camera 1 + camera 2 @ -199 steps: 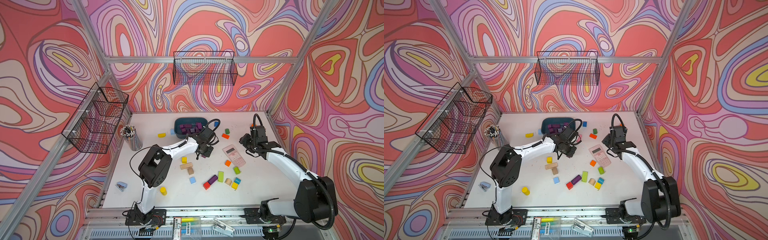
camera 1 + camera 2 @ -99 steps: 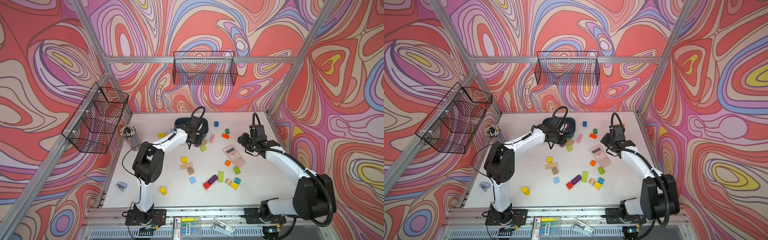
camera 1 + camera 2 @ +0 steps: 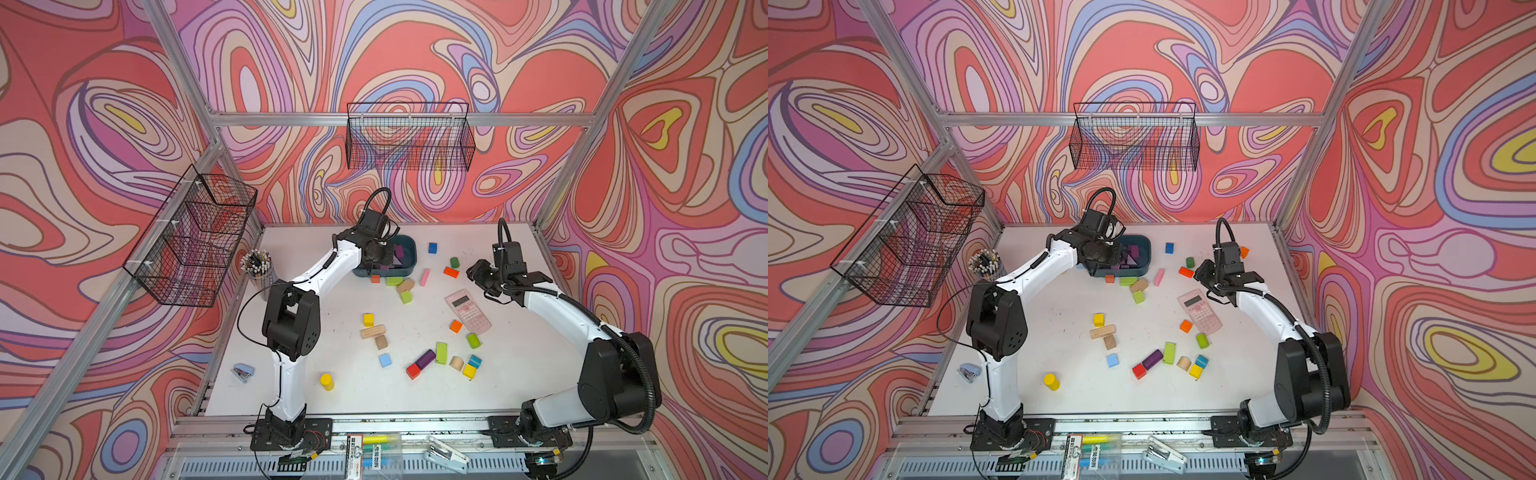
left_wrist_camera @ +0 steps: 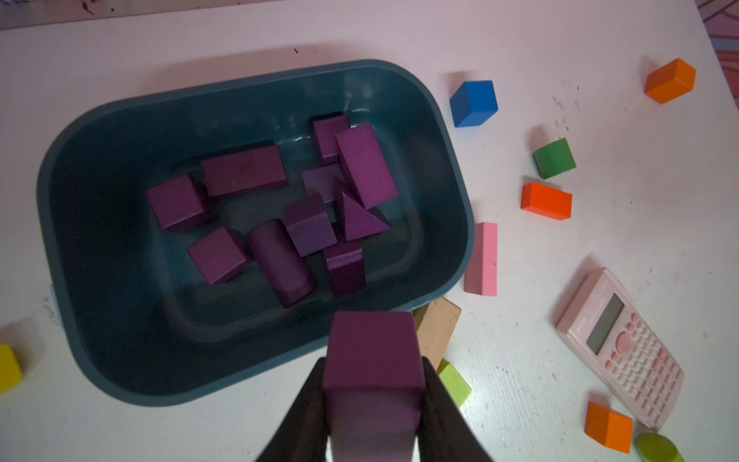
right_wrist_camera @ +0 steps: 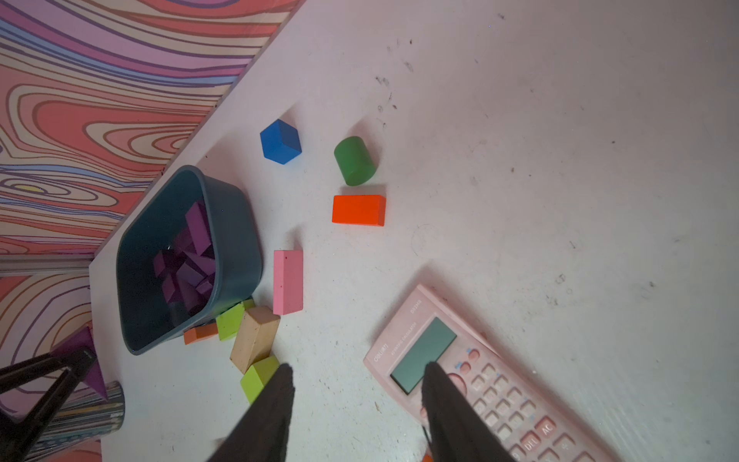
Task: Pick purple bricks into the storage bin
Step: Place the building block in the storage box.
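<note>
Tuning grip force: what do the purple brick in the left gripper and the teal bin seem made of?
Purple brick: probably painted wood, matte coat, crisp edges, like the bare tan block nearby. Storage bin: likely moulded plastic, smooth rounded rim with faint sheen.

Matt painted wooden purple bricks, smooth semi-gloss plastic storage bin, scuffed matt table

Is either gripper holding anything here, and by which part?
Left gripper pinches a purple block by two opposite side faces, one finger on each. Right gripper is open and holds nothing.
</note>
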